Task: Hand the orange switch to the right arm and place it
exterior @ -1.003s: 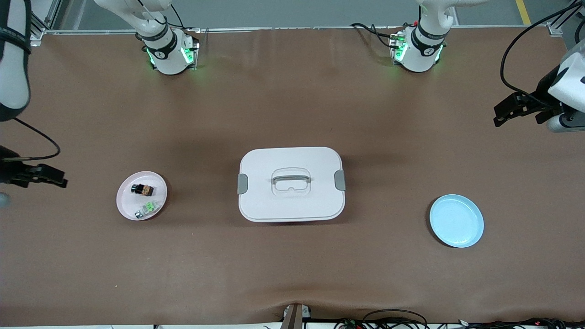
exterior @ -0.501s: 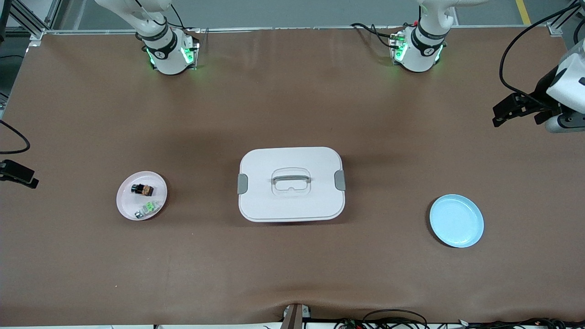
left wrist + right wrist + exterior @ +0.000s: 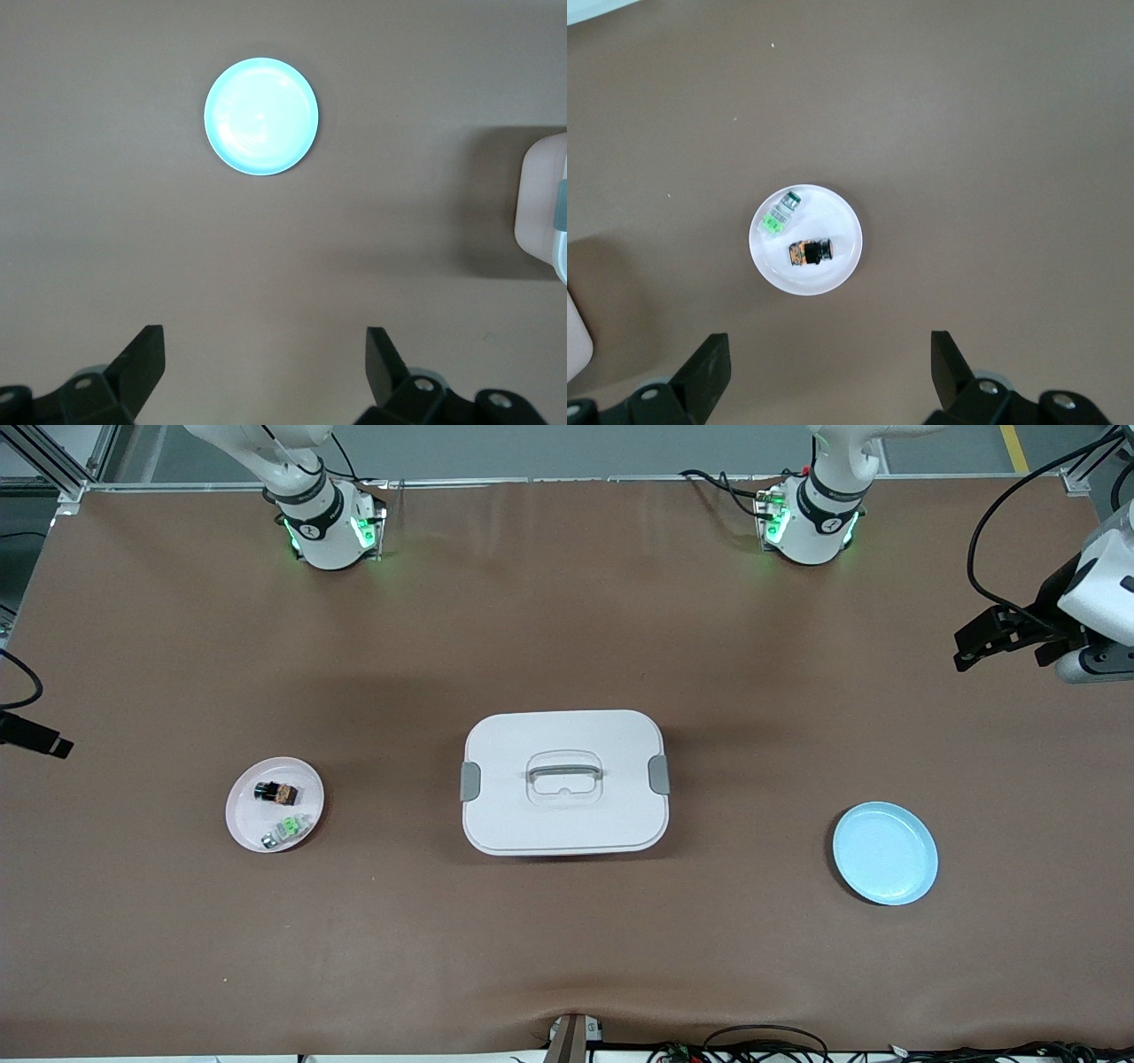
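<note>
1. Orange switch [image 3: 275, 791] lies on the pink plate [image 3: 248, 819] toward the right arm's end of the desk [image 3: 567, 939], just beside a green-and-silver component [image 3: 285, 832] – that one sits nearer the front cam.
2. White lidded box [image 3: 564, 815] at desk centre; blue plate [image 3: 885, 854] toward the left arm's end.
3. Left end effector [image 3: 266, 376] hangs over bare desk near the blue plate, fingers wide, holding nothing.
4. Right end effector [image 3: 831, 376] hangs near the pink plate – fingers wide, empty.
</note>
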You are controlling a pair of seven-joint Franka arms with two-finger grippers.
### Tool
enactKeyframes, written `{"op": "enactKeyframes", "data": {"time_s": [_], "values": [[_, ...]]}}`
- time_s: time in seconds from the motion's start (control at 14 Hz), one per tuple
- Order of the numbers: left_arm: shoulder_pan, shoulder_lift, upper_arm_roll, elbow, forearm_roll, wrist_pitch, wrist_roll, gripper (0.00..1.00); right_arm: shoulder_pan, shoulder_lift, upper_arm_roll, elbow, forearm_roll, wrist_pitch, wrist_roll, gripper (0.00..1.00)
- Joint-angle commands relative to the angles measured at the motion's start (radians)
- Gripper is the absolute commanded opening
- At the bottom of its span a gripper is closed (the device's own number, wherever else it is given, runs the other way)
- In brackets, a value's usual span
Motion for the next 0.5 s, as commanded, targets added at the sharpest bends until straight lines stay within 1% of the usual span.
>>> {"op": "enactKeyframes", "data": {"time_s": [0.0,0.21,0.36,0.43], "values": [[0.002,-0.003,-0.003,0.008,-0.002,-0.018,-0.002,1.00,-0.012,-0.006,0.017,0.037,0.011,-0.057,0.021,1.00],[0.002,-0.009,-0.002,0.005,-0.002,-0.018,-0.002,1.00,-0.017,-0.009,0.023,0.060,0.031,-0.108,-0.008,1.00],[0.004,-0.011,-0.002,0.000,-0.002,-0.015,-0.002,1.00,-0.023,-0.015,0.007,0.076,0.132,-0.186,-0.026,1.00],[0.004,-0.011,-0.002,-0.001,0.000,-0.012,-0.002,1.00,-0.029,-0.022,-0.031,0.076,0.177,-0.191,-0.039,1.00]]}}
